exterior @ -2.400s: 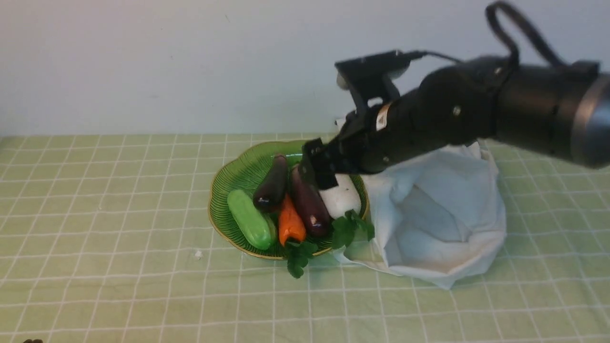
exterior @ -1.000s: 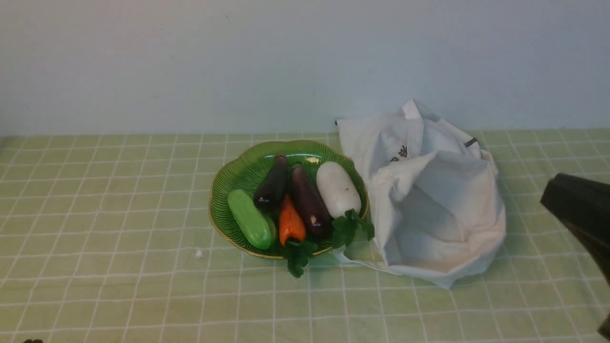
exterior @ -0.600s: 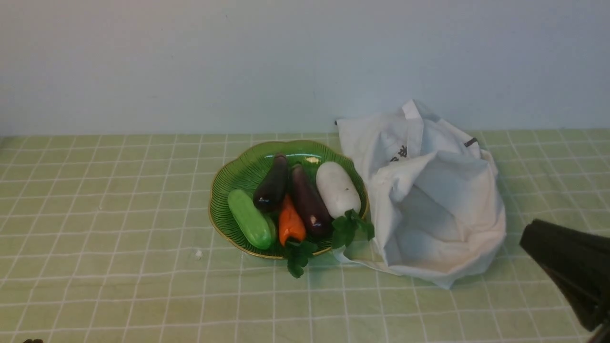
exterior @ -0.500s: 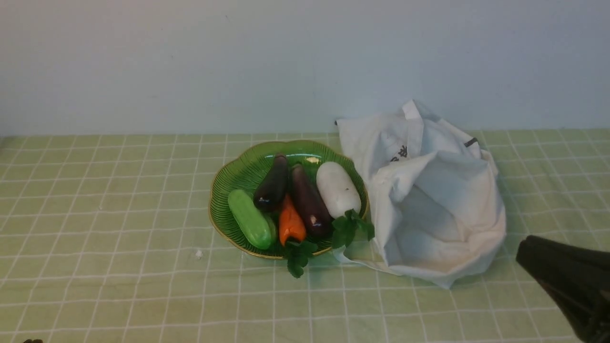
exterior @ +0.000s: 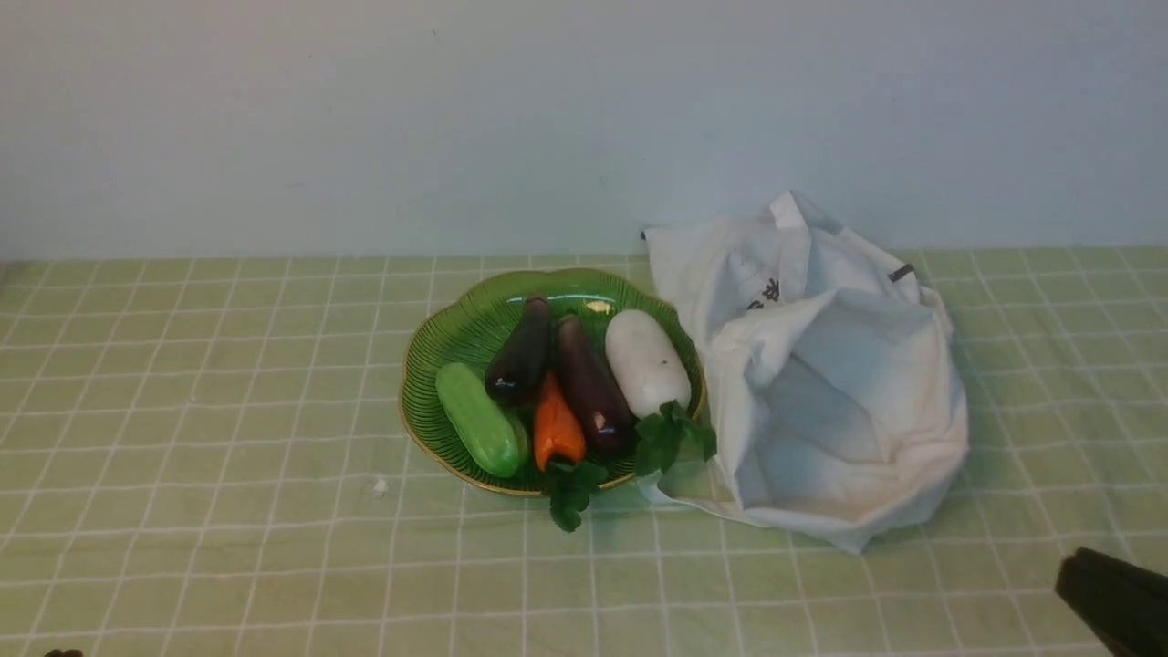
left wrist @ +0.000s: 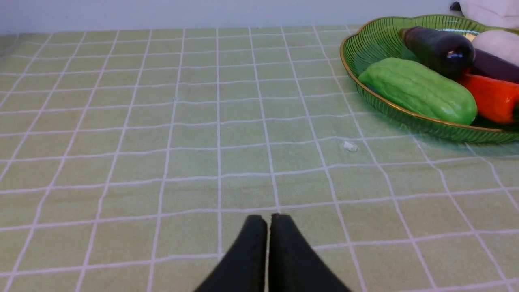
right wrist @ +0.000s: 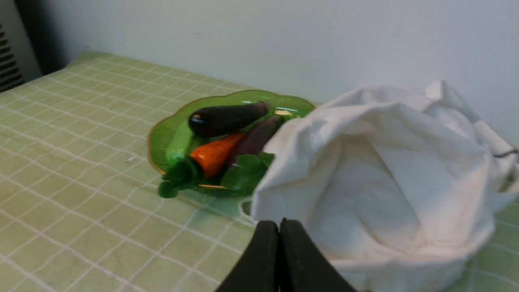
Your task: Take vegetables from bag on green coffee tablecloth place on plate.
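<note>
Right pincer quits the full plate

The right pincer (right wrist: 282, 233), shut and holding nothing, has drawn back from above the plate (exterior: 422, 447) to its near right. The vegetables (exterior: 595, 388) lie on the plate; the bag (exterior: 821, 429) slumps beside it, right. Looks finished to me.

Glossy green scalloped plate (left wrist: 409, 112), cropped
Left wrist view cuts its side; soft white cloth bag (right wrist: 389, 194) looks blurred in right wrist view.

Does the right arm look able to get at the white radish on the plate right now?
Probably yes: the white radish lies uncovered on the plate, though the bag beside it may crowd the right gripper.
</note>
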Robot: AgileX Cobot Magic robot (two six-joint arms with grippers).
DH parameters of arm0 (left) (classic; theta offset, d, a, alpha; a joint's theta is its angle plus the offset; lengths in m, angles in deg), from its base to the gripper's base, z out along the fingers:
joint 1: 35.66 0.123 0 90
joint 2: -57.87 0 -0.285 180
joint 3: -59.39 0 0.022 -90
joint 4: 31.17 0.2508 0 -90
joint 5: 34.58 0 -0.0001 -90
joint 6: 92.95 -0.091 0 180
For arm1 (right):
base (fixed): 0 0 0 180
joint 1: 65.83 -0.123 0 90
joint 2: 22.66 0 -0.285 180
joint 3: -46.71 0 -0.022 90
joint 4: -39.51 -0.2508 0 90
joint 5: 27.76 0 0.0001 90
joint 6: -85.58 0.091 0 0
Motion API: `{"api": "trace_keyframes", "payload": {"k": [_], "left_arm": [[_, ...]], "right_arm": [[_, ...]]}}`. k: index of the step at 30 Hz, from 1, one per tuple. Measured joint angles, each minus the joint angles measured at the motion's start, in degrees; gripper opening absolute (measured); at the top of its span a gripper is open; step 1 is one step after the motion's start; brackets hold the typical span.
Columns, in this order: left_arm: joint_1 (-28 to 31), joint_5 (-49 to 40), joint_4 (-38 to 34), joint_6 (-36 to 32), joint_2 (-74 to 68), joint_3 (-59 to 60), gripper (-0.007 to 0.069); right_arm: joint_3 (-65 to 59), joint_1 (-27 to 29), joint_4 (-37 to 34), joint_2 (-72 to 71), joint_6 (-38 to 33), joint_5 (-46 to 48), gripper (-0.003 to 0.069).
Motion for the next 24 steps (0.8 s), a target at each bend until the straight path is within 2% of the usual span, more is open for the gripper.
{"api": "trace_keyframes", "payload": {"k": [1, 3, 4, 6, 11, 17, 24], "left_arm": [[0.00, 0.00, 0.00, 0.00, 0.00, 0.00, -0.0004], [0.00, 0.00, 0.00, 0.00, 0.00, 0.00, -0.0004], [0.00, 0.00, 0.00, 0.00, 0.00, 0.00, -0.0004], [0.00, 0.00, 0.00, 0.00, 0.00, 0.00, -0.0004], [0.00, 0.00, 0.00, 0.00, 0.00, 0.00, -0.0004], [0.00, 0.00, 0.00, 0.00, 0.00, 0.00, -0.0004], [0.00, 0.00, 0.00, 0.00, 0.00, 0.00, -0.0004]], "right_arm": [[-2.81, 4.11, 0.00, -3.98, 0.00, 0.66, -0.0017], [-5.16, 8.55, 0.00, -7.67, 0.00, 1.65, -0.0017], [-5.34, 8.55, 0.00, -7.97, 0.00, 1.79, -0.0017], [-6.90, 13.62, 0.00, -11.17, 0.00, 4.10, -0.0017], [-7.45, 21.27, -0.05, -16.49, -0.95, 11.70, -0.0017], [-8.88, 25.73, -1.45, -17.97, -1.27, 12.92, -0.0017], [-9.05, 26.07, -1.92, -17.97, -1.27, 11.73, -0.0017]]}}
